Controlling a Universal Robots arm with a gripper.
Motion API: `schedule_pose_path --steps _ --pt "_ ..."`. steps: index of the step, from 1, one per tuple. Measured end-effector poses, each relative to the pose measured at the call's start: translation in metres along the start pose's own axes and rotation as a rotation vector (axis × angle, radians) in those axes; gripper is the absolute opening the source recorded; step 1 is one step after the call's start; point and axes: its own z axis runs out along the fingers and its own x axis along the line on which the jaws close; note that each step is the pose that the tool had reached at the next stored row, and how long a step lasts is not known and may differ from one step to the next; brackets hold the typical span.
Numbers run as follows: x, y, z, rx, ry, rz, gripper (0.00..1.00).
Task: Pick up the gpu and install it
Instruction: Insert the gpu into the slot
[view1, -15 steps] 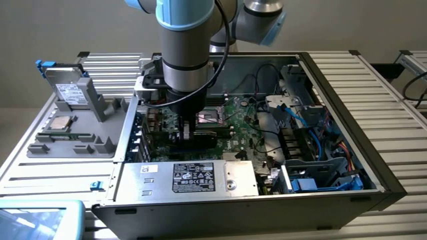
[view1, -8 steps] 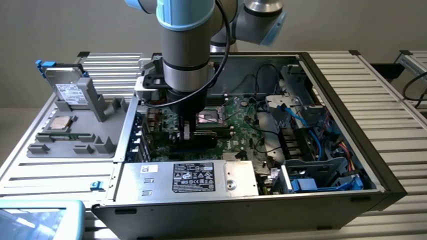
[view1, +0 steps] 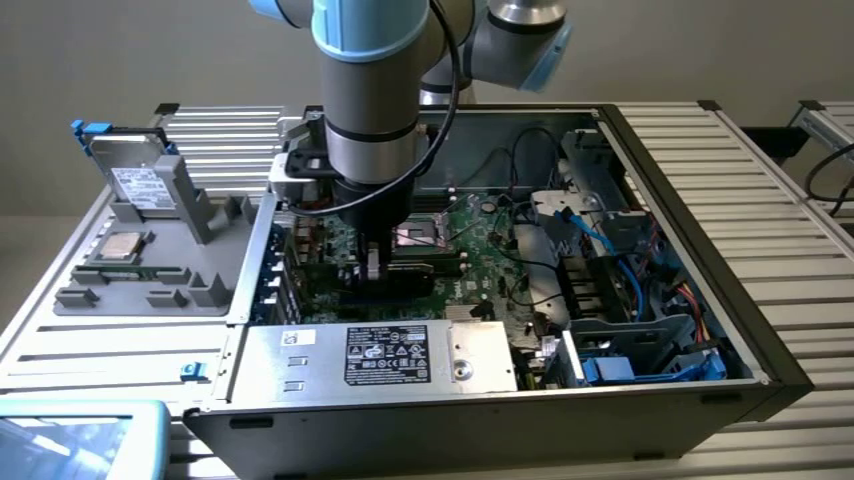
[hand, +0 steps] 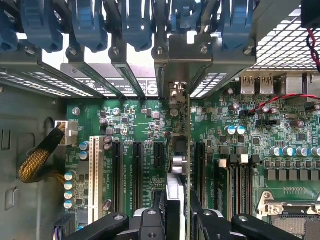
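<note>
Gripper (view1: 375, 262) lowered inside the open computer case (view1: 694, 330), over the motherboard (view1: 467, 235); hard drive (view1: 140, 180) upright in grey holder (view1: 147, 270).

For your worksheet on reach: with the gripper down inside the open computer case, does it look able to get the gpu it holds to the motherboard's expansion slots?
Probably yes. The gripper holds the gpu edge-on just above the motherboard, among the black slots. The open case leaves the way free from above.

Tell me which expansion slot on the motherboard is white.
The long white slot, the outermost of the row, next to the yellow-sleeved cable. The other slots beside it, toward the card held by the end effector, are black.
</note>
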Motion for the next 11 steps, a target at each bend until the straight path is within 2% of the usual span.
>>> schedule_pose_path --steps 11 --pt "0.0000 0.0016 0.0016 0.0005 -0.0001 -0.002 0.29"
